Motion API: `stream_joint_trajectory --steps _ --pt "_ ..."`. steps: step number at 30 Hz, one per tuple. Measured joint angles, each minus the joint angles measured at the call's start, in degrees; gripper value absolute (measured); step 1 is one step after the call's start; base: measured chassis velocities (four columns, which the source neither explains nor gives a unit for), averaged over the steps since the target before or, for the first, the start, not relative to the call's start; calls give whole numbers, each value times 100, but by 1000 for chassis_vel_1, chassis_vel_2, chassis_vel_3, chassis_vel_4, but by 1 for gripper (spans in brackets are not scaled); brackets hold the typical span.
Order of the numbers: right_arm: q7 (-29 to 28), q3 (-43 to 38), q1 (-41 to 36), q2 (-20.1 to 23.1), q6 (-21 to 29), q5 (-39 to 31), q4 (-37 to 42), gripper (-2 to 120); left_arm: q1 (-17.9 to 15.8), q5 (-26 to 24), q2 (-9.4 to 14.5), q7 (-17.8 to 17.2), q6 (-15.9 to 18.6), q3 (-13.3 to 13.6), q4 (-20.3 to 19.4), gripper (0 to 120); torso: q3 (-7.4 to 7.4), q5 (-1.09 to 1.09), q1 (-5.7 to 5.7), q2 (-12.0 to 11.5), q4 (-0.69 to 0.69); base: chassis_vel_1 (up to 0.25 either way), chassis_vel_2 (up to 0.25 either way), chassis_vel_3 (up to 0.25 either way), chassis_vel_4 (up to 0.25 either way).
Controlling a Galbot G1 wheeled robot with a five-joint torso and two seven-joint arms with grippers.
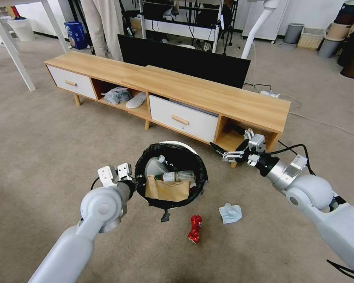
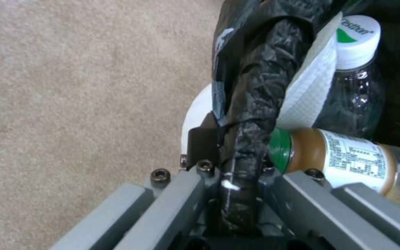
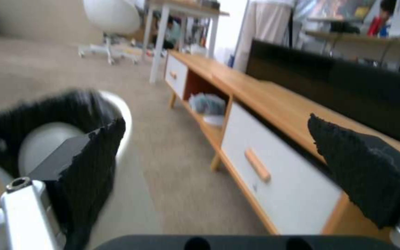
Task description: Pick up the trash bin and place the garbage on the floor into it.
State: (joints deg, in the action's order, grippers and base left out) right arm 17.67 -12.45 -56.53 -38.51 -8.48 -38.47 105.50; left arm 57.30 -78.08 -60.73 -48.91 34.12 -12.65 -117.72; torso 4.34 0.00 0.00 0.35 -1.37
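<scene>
Bin: the trash bin hangs above the floor, light, thin-walled, its slick bag-wrapped rim clamped in my left tool. My right tool hovers beside it, pads apart. Crushed can and soft mask lie below.

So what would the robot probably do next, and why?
Probably lower the open right gripper toward the pale blue face mask on the floor. That gripper is empty, the mask and the crushed red can lie outside the trash bin, and the left gripper is clamped on the bin's rim.
</scene>
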Motion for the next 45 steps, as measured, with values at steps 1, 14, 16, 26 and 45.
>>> stream_joint_trajectory --steps 1,14,16,26,45 --pt "0 0 0 0 0 0 0 100 0 0 0 0 0 0 0 0 0 0 0 0 0 0 0 0 0" --pt "8 355 -471 -196 -102 597 -786 100 35 17 11 7 2 -140 -41 0 0 0 0 0 0 0 0 0 0" --pt "32 376 -513 -218 -122 642 -881 100 32 22 8 10 2 -140 -41 0 0 0 0 0 0 0 0 0 0" --pt "207 451 -796 -299 -201 994 -1661 100 16 45 -30 18 4 -128 -32 0 0 1 0 0 0 0 0 0 0" --pt "623 723 -486 -938 37 1716 -3293 100 90 61 -14 20 6 -165 -161 0 0 0 0 0 1 0 0 0 0"
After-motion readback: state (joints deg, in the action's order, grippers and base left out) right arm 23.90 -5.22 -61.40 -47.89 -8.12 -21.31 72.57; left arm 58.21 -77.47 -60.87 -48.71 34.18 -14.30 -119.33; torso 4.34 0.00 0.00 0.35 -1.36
